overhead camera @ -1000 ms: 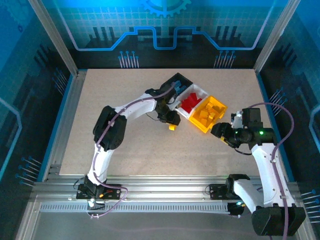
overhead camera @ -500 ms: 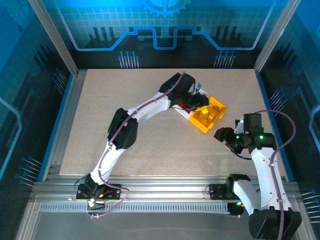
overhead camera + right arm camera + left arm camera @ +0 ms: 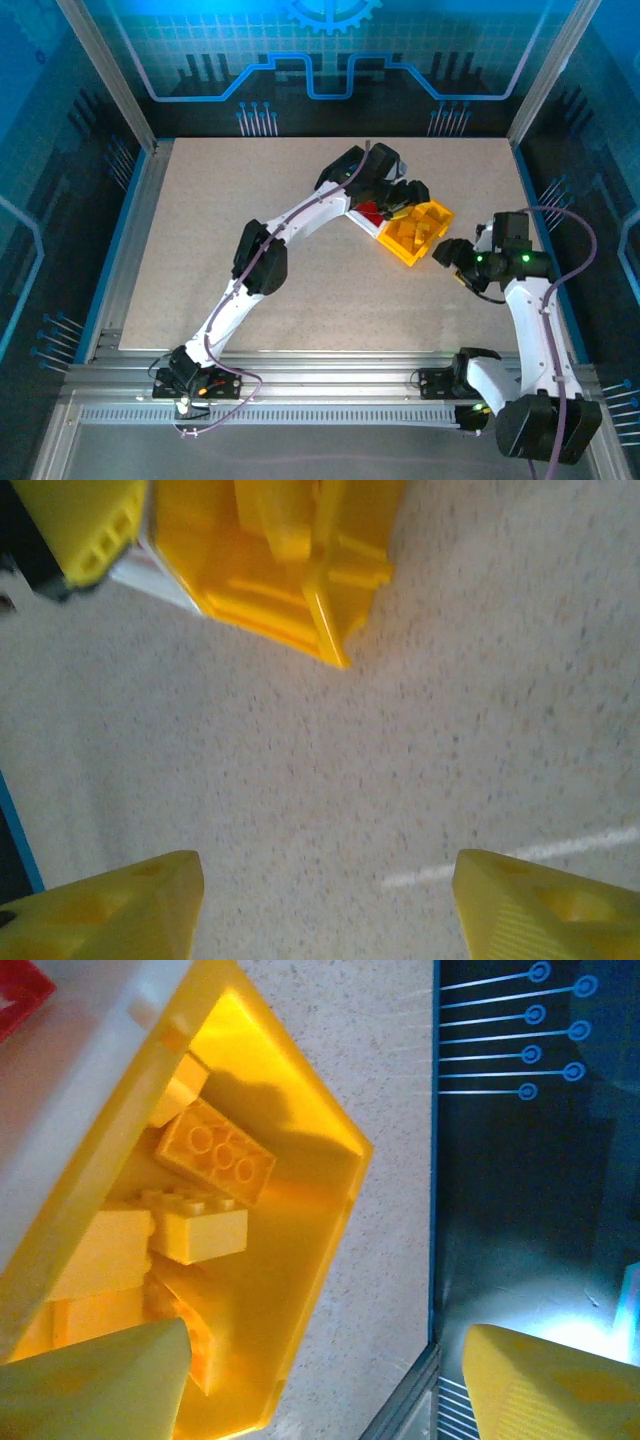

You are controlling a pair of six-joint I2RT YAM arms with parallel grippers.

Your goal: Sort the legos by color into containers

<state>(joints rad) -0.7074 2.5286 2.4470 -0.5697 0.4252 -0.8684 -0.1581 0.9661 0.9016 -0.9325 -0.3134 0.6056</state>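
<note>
My left gripper [image 3: 410, 198] hangs open over the yellow bin [image 3: 405, 245], nothing between its fingers. In the left wrist view the open gripper [image 3: 325, 1360] looks down into the yellow bin [image 3: 300, 1290], where several yellow legos [image 3: 215, 1155] lie. Red legos [image 3: 370, 213] show in the white bin beside it, and one red lego [image 3: 20, 995] peeks in at the corner. The left arm hides the black bin. My right gripper [image 3: 450, 250] is open and empty over bare table just right of the yellow bin [image 3: 280, 560].
The white bin's wall [image 3: 70, 1090] borders the yellow one. The table's right edge and metal frame [image 3: 420, 1400] run close behind the yellow bin. A left finger [image 3: 80, 520] shows in the right wrist view.
The left arm swung from the table in front of the bins, where it was at a yellow lego, to over the yellow bin and now stands open. The right arm shifted slightly.
</note>
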